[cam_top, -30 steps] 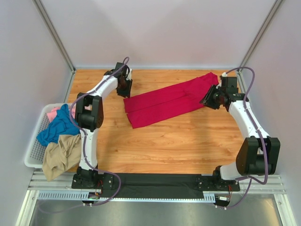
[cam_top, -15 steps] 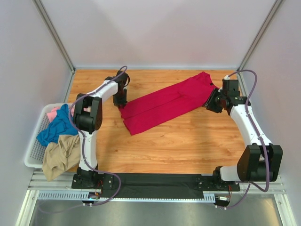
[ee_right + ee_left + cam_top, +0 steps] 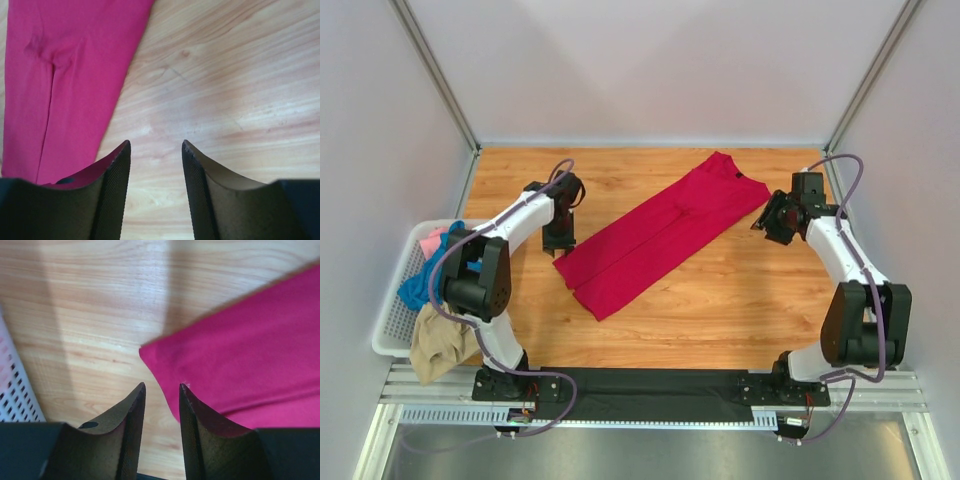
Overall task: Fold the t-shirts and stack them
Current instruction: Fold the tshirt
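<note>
Left pincer (image 3: 560,236) and right pincer (image 3: 772,214) both stand apart, empty, beside either end of the red t-shirt (image 3: 655,232), which slants across the table (image 3: 720,310) from its far edge. Probably soft and limp: pinch the end corners.

Overhead view down onto whole table (image 3: 740,310); close wrist views, red t-shirt (image 3: 655,235) common to all.

pale walls (image 3: 660,70) enclose a light wooden table (image 3: 720,300).
</note>
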`<state>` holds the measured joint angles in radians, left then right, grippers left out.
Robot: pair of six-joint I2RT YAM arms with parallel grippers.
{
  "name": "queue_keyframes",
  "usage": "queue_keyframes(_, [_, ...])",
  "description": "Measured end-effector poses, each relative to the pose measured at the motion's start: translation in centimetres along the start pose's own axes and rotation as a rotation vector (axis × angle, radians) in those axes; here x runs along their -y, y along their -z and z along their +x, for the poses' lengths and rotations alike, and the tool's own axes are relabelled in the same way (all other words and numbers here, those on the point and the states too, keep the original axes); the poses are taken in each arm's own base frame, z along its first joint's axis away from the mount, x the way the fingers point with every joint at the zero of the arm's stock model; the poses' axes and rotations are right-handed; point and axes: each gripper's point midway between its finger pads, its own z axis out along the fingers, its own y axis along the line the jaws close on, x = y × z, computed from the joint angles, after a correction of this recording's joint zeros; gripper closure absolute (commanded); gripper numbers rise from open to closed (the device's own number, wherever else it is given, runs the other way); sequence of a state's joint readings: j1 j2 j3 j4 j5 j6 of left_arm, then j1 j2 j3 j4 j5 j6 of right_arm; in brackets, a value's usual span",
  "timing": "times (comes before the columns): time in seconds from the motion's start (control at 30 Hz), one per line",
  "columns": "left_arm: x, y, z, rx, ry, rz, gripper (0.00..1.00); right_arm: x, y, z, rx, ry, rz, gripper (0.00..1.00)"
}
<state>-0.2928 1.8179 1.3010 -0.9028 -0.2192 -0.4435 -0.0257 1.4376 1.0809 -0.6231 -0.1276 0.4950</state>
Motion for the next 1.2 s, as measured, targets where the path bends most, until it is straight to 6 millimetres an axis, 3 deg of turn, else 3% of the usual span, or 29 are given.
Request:
queue_keyframes(0.1, [0.7, 2.5, -1.2, 0.071, -0.008, 0.037, 0.58, 1.0, -1.9, -1.6, 0.016, -0.057, 0.013, 0.51])
queue_keyframes(0.2, [2.8, 5.1, -1.5, 0.139, -0.047, 0.118, 0.57, 1.7, -3.9, -4.1, 0.045, -0.121, 0.009, 0.51])
queue_keyframes(0.37, [8.3, 7.4, 0.8, 0.178, -0.164, 0.325, 0.58, 1.9, -7.5, -8.5, 0.093, -0.171, -0.025, 0.52])
queue_keyframes(0.47, [10.5, 6.7, 3.4, 0.129, -0.215, 0.423, 0.57, 1.9, -9.7, -9.8, 0.097, -0.176, -0.037, 0.52])
queue_keyframes(0.63, [11.2, 4.3, 6.4, 0.048, -0.222, 0.483, 0.57, 2.0, -12.8, -10.9, 0.096, -0.173, -0.044, 0.52])
queue_keyframes(0.83, [11.7, 0.8, 8.9, -0.032, -0.191, 0.463, 0.57, 2.6, -16.0, -12.4, 0.108, -0.163, -0.042, 0.53])
queue_keyframes(0.97, [12.5, 0.7, 9.2, -0.031, -0.180, 0.470, 0.58, 3.0, -18.0, -13.4, 0.099, -0.159, -0.033, 0.56])
queue_keyframes(1.1, [13.3, 0.8, 9.1, -0.018, -0.212, 0.433, 0.58, 3.6, -18.3, -14.7, 0.099, -0.144, 0.028, 0.68])
queue_keyframes(1.13, [13.5, 0.8, 9.1, -0.016, -0.224, 0.417, 0.58, 3.7, -18.3, -14.9, 0.095, -0.140, 0.040, 0.77])
queue_keyframes(1.2, [13.9, 0.8, 9.2, -0.007, -0.248, 0.392, 0.58, 4.1, -18.6, -15.1, 0.089, -0.126, 0.064, 0.85])
